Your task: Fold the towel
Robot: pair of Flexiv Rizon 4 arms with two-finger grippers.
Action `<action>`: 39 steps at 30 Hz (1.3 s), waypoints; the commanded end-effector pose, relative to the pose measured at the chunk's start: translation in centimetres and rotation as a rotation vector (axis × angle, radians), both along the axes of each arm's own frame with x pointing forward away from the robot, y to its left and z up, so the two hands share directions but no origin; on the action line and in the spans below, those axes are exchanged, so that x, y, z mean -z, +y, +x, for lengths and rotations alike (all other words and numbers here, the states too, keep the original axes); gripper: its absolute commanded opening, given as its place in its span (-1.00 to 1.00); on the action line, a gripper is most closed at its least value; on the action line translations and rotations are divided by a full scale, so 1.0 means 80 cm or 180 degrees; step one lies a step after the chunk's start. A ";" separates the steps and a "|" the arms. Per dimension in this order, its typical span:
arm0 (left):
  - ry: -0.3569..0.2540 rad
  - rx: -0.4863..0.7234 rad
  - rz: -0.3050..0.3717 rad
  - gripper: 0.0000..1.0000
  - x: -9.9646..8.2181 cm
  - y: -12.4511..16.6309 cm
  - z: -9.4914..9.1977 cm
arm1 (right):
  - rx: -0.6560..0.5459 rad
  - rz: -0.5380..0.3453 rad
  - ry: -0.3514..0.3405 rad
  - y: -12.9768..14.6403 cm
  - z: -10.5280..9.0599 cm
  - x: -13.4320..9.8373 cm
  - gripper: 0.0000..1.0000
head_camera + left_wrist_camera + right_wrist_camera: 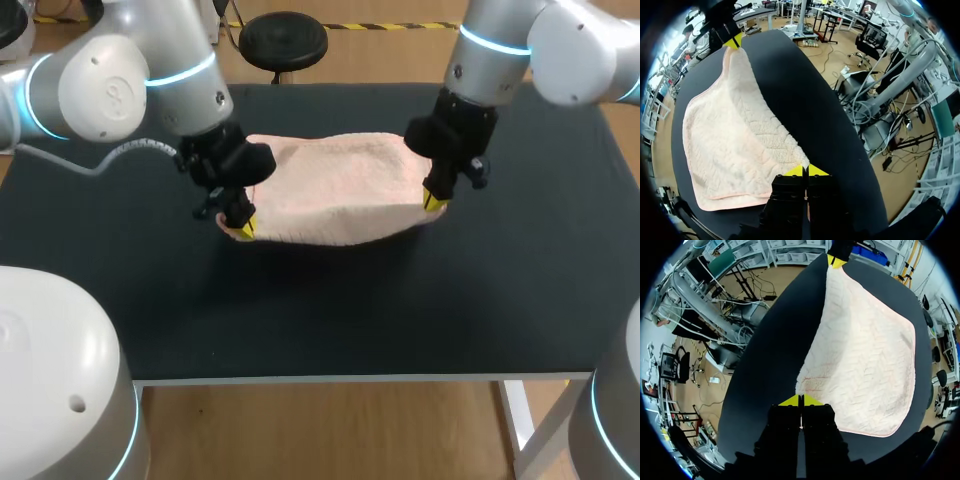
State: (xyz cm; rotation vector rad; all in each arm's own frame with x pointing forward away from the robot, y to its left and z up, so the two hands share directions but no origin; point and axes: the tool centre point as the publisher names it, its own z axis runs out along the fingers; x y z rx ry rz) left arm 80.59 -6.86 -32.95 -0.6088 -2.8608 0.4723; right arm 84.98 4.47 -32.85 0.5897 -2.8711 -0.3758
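Seen from the head view, the towel (pixel 335 190) lies on the far half of the black bench (pixel 500 300), long axis running side to side, with bare bench open toward the front edge and at both ends. In the left wrist view the left jaws are pinched on a near corner, and the towel's edge runs in a curve, up and leftward, to the right jaws. The right wrist view shows the right jaws likewise closed on their corner.

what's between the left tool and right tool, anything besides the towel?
Only the towel. One edge runs from the left tool to the right tool, each shut on a corner. The head view and both wrist views show it.
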 end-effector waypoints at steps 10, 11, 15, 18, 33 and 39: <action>0.0045 -0.0043 -0.0003 -1.00 0.006 0.001 0.010 | 0.0037 0.0005 0.0003 0.008 0.014 0.001 -1.00; 0.0038 -0.0041 -0.0004 -1.00 0.005 0.001 0.011 | 0.0043 0.0007 -0.0011 0.008 0.016 0.000 -1.00; -0.0021 -0.0122 0.0004 -1.00 0.001 0.003 0.022 | 0.0125 0.0012 -0.0097 0.006 0.025 -0.003 -1.00; -0.0184 -0.0251 0.0008 -1.00 -0.005 0.005 0.039 | 0.0206 0.0028 -0.0187 0.003 0.035 -0.007 -1.00; -0.0744 -0.0587 0.0094 -1.00 -0.023 0.010 0.170 | 0.0426 0.0105 -0.0733 0.005 0.144 -0.036 -1.00; -0.0941 -0.0580 0.0168 -1.00 -0.016 0.001 0.212 | 0.0469 0.0095 -0.0846 0.007 0.184 -0.027 -1.00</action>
